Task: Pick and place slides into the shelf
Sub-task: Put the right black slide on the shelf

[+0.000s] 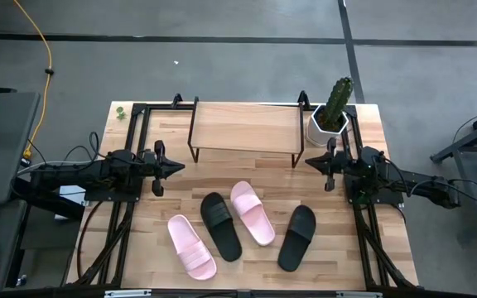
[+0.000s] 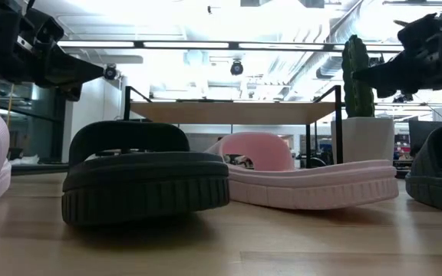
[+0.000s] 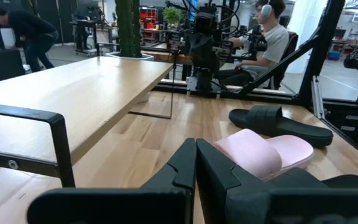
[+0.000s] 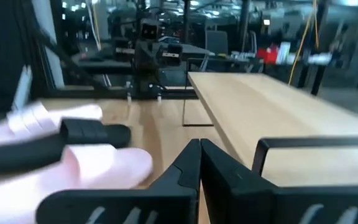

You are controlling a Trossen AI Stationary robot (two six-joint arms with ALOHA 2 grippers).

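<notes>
Black and pink slides (image 1: 240, 227) lie before shelf (image 1: 245, 127); both tools together, empty

Both arms are dark, nearly black, built of blocky jointed segments with loose black cables trailing off their rear ends. The left hand (image 1: 178, 168) and the right hand (image 1: 309, 161) each taper to a narrow pointed tip made of two matte black fingers (image 3: 185, 168). Seen close, each finger is an angular wedge with chamfered edges, widening into a broad, flat black base.
</notes>
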